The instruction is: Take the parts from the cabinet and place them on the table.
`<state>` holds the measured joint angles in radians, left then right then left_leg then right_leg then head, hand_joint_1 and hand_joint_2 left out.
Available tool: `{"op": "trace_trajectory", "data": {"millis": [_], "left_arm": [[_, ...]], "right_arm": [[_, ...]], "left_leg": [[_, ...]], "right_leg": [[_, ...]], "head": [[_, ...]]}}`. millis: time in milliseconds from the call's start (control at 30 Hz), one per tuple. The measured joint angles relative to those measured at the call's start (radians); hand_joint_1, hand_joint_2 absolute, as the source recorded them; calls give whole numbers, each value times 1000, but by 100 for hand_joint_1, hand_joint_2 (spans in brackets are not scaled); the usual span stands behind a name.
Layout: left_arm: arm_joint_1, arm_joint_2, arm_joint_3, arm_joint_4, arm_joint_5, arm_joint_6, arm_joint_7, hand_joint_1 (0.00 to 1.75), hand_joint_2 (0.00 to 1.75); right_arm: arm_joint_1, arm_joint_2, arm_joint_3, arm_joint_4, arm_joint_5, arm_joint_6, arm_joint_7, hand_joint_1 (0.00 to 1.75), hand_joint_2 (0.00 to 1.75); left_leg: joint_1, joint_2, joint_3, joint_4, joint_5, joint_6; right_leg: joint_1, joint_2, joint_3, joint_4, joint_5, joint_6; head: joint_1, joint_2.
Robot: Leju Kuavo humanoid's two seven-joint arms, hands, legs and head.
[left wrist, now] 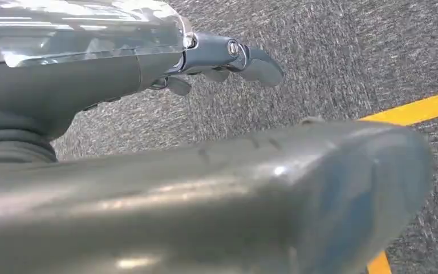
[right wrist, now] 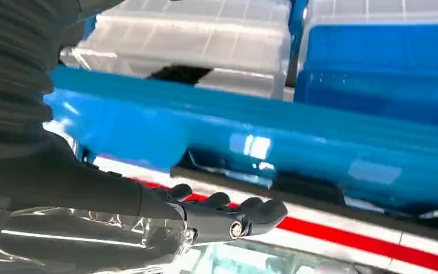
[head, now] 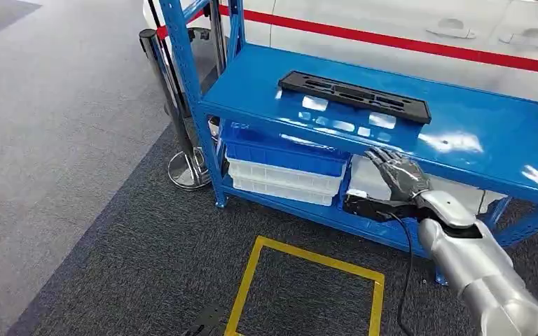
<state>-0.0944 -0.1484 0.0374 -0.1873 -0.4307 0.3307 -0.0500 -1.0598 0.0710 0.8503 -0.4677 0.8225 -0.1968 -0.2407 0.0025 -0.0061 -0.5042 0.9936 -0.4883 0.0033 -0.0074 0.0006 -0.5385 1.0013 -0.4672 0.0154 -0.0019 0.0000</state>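
A long black slotted part (head: 354,96) lies flat on the top shelf of the blue cabinet (head: 476,133). My right hand (head: 397,172) is raised in front of the shelf's front edge, below and slightly right of the part, fingers spread and holding nothing. The right wrist view shows that hand (right wrist: 217,220) with fingers extended near the blue shelf edge (right wrist: 274,142) and the dark part (right wrist: 308,191) beyond it. My left hand (left wrist: 217,60) hangs over grey carpet, its fingers loosely extended with nothing in them.
Stacked blue and clear bins (head: 284,164) sit on the lower shelf. A metal stanchion (head: 182,133) stands left of the cabinet. A yellow taped square (head: 308,294) marks the carpet in front. A white vehicle with a red stripe (head: 406,42) is behind.
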Motion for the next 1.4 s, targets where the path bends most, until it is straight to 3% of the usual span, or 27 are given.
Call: {"op": "trace_trajectory", "data": {"millis": [300,500,567,600,633,700,800,833,867,900,967,1000,1033,1067,1133,1200,1233,1300,1333,1367,1400], "left_arm": [[0,-2,5,0,17,-4,-6,0,0],[3,-2,13,0,37,-27,-15,0,0],[4,-2,18,0,40,-28,-16,0,0],[4,-2,21,0,40,-28,-16,0,0],[4,-2,23,0,39,-29,-16,0,0],[5,-2,27,0,39,-31,-16,0,0],[6,-3,29,0,37,-34,-16,0,0],[6,-4,29,0,37,-35,-16,0,0],[7,-4,29,0,37,-37,-16,0,0],[7,-4,29,0,37,-38,-16,0,0],[7,-4,29,0,37,-40,-14,0,0],[8,-4,29,0,37,-41,-14,0,0],[3,-4,30,0,37,-41,-14,0,0],[2,-4,30,0,37,-41,-13,0,0],[2,-5,30,0,37,-40,-14,0,0],[0,-5,30,0,37,-40,-13,0,0],[-1,-5,31,0,38,-41,-13,0,0],[-1,-4,32,0,38,-42,-13,0,0],[1,-4,33,0,38,-42,-13,0,0],[4,-3,34,0,38,-43,-13,0,0],[6,-3,34,0,38,-43,-13,0,0]], "right_arm": [[-23,72,35,40,12,8,14,0,175],[-19,82,47,57,13,8,14,0,175],[-17,83,51,61,13,7,12,0,175],[-15,83,53,63,13,6,11,0,175],[-14,84,54,65,14,6,11,0,175],[-16,84,55,66,15,5,13,0,175],[-6,84,60,72,16,5,19,0,175],[0,84,62,74,16,5,22,0,175],[2,84,63,75,16,4,22,0,175],[2,84,64,76,16,4,25,0,175],[-1,84,65,77,15,5,28,0,175],[0,82,65,81,15,8,29,0,175],[-4,82,65,84,15,11,31,0,175],[-2,87,67,84,15,16,32,0,175],[-7,85,67,86,15,19,33,0,175],[-13,87,68,87,13,19,30,0,175],[-14,88,68,87,13,21,29,0,175],[-11,88,68,90,12,25,26,0,175],[-10,88,68,92,12,24,26,0,175],[-10,88,68,93,12,21,25,0,175],[-11,89,68,94,12,16,25,0,175]], "left_leg": [[0,0,0,0,0,0],[-4,-1,-12,11,-1,2],[-5,-1,-16,11,-2,8],[-3,-1,-21,6,-3,17],[2,-2,-5,-3,-8,27],[4,-1,7,-10,-8,33],[4,1,15,-7,-8,33],[5,0,20,-7,-13,31],[6,-2,27,-6,-19,28],[7,-5,38,-6,-29,24],[9,-6,67,-6,-55,13],[7,-5,73,-3,-65,5],[7,-4,65,-3,-72,-5],[7,-2,62,-7,-75,-9],[9,0,71,-4,-69,-21],[10,1,33,79,-58,-29],[11,1,-14,156,-73,-33],[12,1,-113,290,-148,-39],[12,1,-150,324,-171,-41],[12,1,-168,318,-160,-39],[11,1,-166,274,-112,-35]], "right_leg": [[0,0,0,0,0,0],[-5,-1,-6,0,4,6],[-6,-1,-7,-1,8,11],[-6,0,-9,15,15,16],[-6,-1,-13,26,13,19],[-8,0,-58,93,-7,21],[-9,0,-200,297,-78,26],[-10,0,-232,325,-73,27],[-12,0,-242,306,-42,26],[-14,-1,-229,241,8,23],[-17,-3,-174,66,135,23],[-11,-2,-174,44,132,19],[-3,-2,-171,21,115,7],[-4,0,-173,31,124,-4],[1,3,-170,33,111,-21],[-7,4,-141,16,102,-34],[-7,3,-132,12,97,-40],[-5,4,-117,10,83,-42],[-4,5,-111,11,76,-43],[-3,6,-103,11,71,-43],[-1,7,-93,11,64,-43]], "head": [[0,0],[0,0],[0,0],[0,0],[0,0],[0,0],[0,0],[0,0],[0,0],[0,0],[0,0],[0,0],[1,0],[-3,0],[-4,0],[-6,0],[-7,0],[-7,0],[-7,0],[-7,0],[-7,0]]}}
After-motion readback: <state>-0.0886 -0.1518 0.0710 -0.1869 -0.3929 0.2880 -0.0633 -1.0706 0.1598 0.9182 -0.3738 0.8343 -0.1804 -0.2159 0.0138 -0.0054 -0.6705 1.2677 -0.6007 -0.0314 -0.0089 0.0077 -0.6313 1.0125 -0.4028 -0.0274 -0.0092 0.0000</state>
